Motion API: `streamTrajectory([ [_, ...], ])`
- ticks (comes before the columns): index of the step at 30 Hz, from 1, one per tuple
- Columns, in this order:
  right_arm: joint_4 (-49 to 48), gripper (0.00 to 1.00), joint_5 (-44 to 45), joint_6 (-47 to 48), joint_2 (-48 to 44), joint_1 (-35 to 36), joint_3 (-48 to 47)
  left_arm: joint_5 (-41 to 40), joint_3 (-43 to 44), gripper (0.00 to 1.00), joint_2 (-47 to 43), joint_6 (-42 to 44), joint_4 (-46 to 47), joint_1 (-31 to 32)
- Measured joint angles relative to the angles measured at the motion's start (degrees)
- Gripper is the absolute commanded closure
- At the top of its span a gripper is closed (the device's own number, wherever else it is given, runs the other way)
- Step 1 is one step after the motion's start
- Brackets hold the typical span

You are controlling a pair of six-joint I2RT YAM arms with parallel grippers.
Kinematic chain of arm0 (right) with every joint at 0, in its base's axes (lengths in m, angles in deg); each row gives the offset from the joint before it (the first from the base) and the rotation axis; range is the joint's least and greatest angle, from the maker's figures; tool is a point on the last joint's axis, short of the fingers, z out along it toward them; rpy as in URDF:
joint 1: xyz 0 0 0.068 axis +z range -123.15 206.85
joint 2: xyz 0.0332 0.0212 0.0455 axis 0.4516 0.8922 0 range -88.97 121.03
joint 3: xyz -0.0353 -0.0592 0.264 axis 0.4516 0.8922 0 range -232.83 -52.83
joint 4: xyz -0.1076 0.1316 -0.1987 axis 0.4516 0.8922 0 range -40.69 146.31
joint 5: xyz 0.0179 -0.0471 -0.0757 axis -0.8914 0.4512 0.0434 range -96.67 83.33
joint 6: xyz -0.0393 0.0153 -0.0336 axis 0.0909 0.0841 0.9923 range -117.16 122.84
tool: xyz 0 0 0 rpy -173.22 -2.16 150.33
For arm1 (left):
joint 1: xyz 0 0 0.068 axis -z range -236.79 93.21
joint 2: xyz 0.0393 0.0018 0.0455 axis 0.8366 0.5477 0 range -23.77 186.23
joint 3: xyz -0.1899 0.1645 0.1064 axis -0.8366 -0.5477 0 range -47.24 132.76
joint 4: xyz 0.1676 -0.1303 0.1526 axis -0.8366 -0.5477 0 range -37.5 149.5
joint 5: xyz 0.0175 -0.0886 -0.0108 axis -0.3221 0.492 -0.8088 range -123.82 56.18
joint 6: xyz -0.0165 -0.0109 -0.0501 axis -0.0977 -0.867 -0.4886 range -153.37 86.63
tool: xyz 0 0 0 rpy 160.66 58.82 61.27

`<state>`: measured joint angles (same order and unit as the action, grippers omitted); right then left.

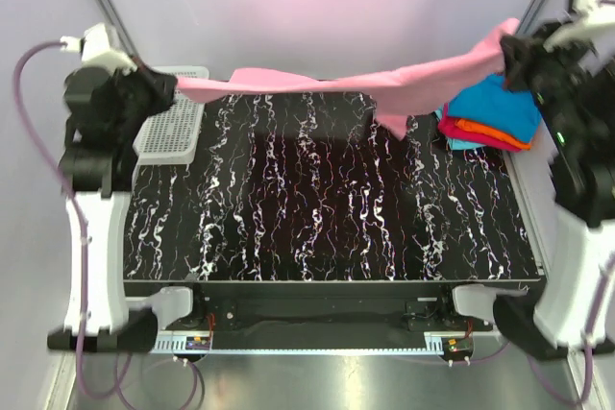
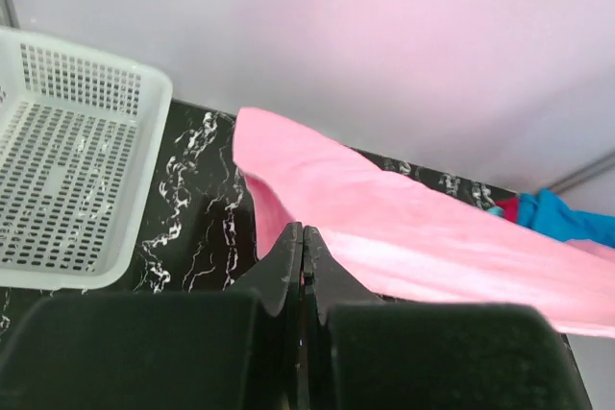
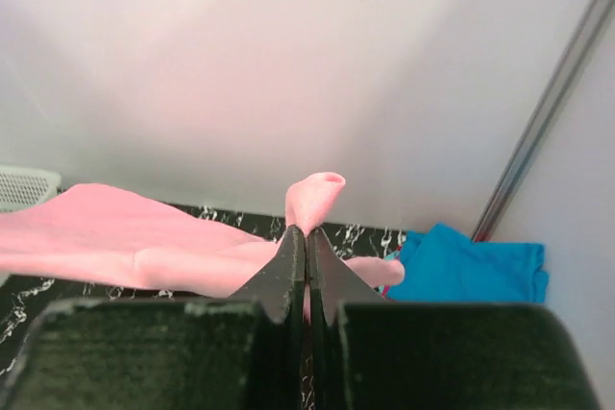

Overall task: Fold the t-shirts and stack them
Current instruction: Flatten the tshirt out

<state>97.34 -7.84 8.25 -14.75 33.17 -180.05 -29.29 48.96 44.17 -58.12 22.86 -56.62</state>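
Note:
A bright pink t-shirt [image 1: 346,84] hangs stretched in the air across the back of the table, between my two grippers. My left gripper [image 1: 173,86] is shut on its left end; in the left wrist view the shirt [image 2: 404,228] runs away from the closed gripper [image 2: 304,232]. My right gripper [image 1: 509,45] is shut on its right end and held higher; a fold of the shirt [image 3: 312,197] sticks up from the closed gripper [image 3: 307,235]. A folded stack with a teal-blue shirt [image 1: 495,108] on top of orange and magenta ones lies at the back right.
A white mesh basket [image 1: 173,122] stands at the table's back left, under my left gripper, also in the left wrist view [image 2: 67,180]. The black marbled tabletop [image 1: 327,208] spreads below the shirt. A pale wall closes the back.

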Motion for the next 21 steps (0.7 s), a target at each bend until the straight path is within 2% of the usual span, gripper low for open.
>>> streamTrajectory([
  [5,0.11,1.0,-0.63,0.44,-13.35,0.0,4.39,1.57,-4.66,1.0,-13.75,1.97,-1.14,0.04],
  [10,0.09,1.0,-1.49,0.83,-19.78,0.0,4.59,0.85,-2.45,1.0,-20.92,3.87,-3.32,0.04],
  [16,0.26,1.0,-1.66,0.87,-19.67,0.0,4.59,-0.57,2.32,1.0,-20.98,4.9,-4.42,0.04],
  [21,-4.5,1.0,-2.05,1.4,-18.16,0.0,12.74,-1.44,0.42,1.0,-15.04,4.9,-1.88,0.04],
])
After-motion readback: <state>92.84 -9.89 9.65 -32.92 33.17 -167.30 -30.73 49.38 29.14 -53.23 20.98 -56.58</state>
